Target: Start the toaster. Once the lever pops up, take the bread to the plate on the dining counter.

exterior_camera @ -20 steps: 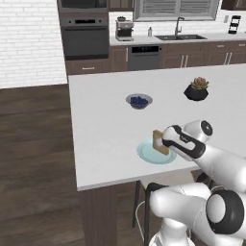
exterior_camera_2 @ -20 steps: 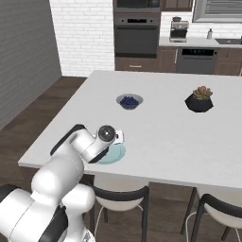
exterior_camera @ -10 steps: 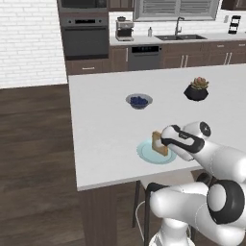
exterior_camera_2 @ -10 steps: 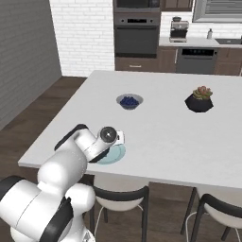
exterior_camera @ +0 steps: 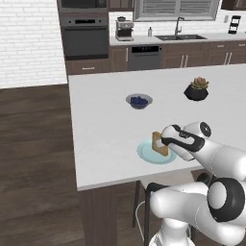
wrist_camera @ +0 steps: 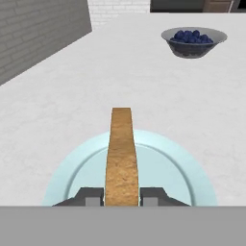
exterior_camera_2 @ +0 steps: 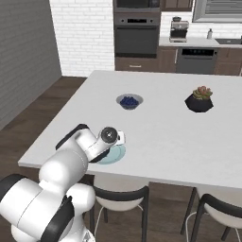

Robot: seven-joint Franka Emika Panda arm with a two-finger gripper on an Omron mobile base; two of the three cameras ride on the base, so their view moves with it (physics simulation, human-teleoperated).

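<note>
Bread [wrist_camera: 121,153] stands on edge between the gripper's [wrist_camera: 122,196] two dark fingers, which are closed on its lower end, directly over the pale blue-green plate [wrist_camera: 81,168]. In the left base view the slice [exterior_camera: 159,142] sits upright over the plate's [exterior_camera: 146,154] middle and far right part, at the tip of the white arm. Compared with a second ago the hand has eased slightly lower and the slice looks a little closer to the plate; otherwise nothing on the worktop [exterior_camera: 105,125] has shifted. I judge this the last stretch of the carry: the bread is at its goal but not yet let go, so what remains is to open the fingers, and an upright slice may tip as it drops. Whether its bottom edge already touches the plate, I cannot tell. Beyond the plate, well apart, sits a bowl of blueberries [wrist_camera: 193,41], and farther off a potted succulent [exterior_camera: 197,89].
</note>
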